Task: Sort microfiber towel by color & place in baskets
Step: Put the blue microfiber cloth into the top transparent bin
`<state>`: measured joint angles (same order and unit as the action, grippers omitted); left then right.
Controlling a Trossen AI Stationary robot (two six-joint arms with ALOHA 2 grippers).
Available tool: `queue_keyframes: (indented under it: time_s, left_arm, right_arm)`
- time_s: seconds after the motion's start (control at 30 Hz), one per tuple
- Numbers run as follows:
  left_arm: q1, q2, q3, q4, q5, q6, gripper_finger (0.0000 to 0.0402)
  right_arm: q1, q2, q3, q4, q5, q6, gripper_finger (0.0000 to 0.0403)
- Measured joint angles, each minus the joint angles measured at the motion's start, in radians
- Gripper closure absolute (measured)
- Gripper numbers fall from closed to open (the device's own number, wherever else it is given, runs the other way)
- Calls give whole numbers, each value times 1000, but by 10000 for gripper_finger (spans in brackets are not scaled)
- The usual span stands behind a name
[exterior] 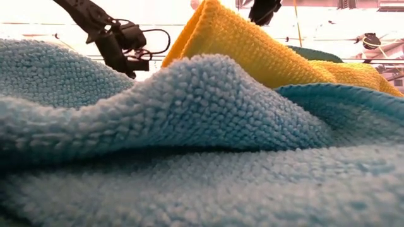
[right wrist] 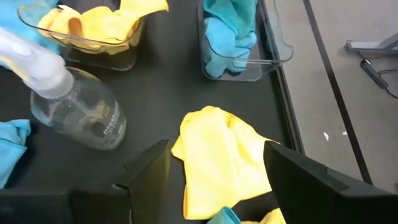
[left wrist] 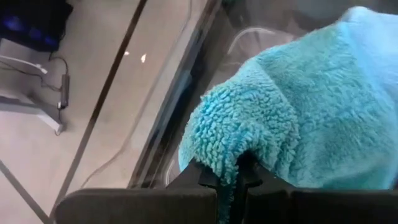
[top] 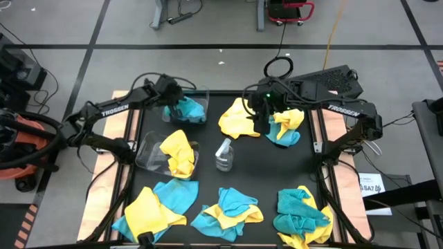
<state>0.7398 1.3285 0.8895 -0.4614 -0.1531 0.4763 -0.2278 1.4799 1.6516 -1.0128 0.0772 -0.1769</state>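
Microfiber towel, fuzzy teal-blue [left wrist: 298,118]: pinched in our closed left pincer [left wrist: 239,180] over the clear plastic far-left basket [top: 202,104]; release next. Right pincer [right wrist: 214,171], wide open, empty, hovers above the loose yellow fuzzy towel [right wrist: 224,155]; descend, grasp.

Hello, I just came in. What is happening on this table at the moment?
A two-armed robot is sorting cloths by color into two clear tubs. The left gripper is shut on a teal towel at the far tub, which holds teal. The right gripper, jaws open, hangs over a loose yellow towel. The near tub holds yellow cloth. Mixed piles and a spray bottle remain on the table.
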Motion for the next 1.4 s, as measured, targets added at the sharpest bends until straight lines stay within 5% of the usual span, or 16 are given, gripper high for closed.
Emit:
queue_keyframes:
  time_s: [0.47,0.77,1.2,1.4]
  left_arm:
    - [21,180,-20,46,29,-22,392]
    - [26,179,-8,47,97,-53,381]
    - [23,175,155,-180,98,-79,229]
    - [16,162,227,-278,99,-89,196]
  right_arm:
    - [83,0,0,-48,0,68,151]
    - [120,0,0,-80,5,85,151]
    - [126,0,0,-137,10,83,151]
    - [125,0,0,-165,24,80,151]
